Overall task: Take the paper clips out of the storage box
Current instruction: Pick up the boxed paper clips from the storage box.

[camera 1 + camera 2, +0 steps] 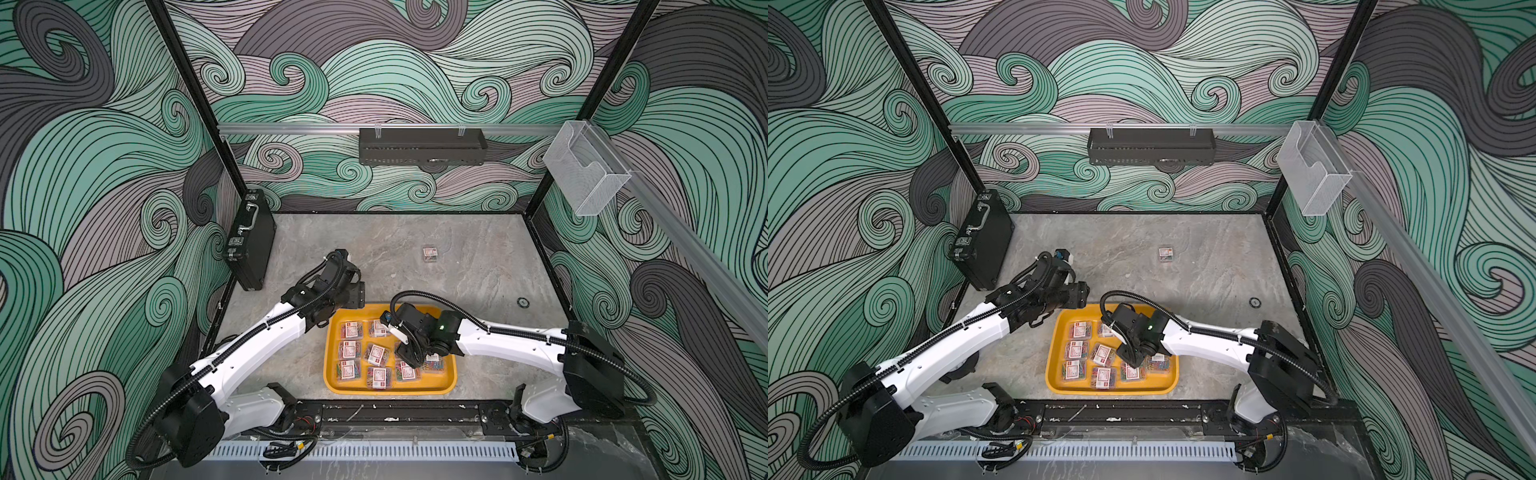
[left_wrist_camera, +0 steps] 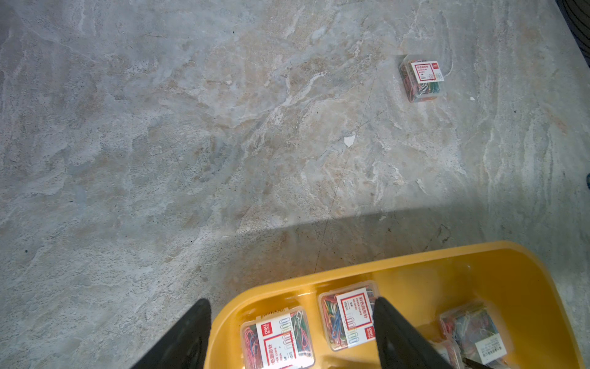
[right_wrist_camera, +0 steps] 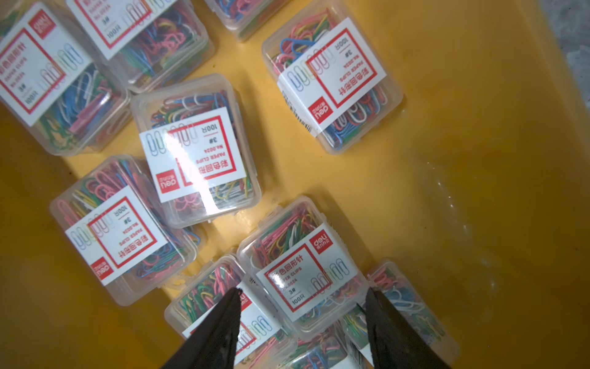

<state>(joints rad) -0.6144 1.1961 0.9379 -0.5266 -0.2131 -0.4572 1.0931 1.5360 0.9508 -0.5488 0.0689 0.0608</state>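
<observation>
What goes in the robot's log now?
right tool: part open, around paper clip box in storage box | left tool: open, empty | loose box: on table

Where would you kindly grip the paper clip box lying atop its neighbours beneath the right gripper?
By two opposite side walls, from above: the paper clip box lies label-up on other boxes, sides exposed, and the right gripper flanks them with its jaws.
</observation>
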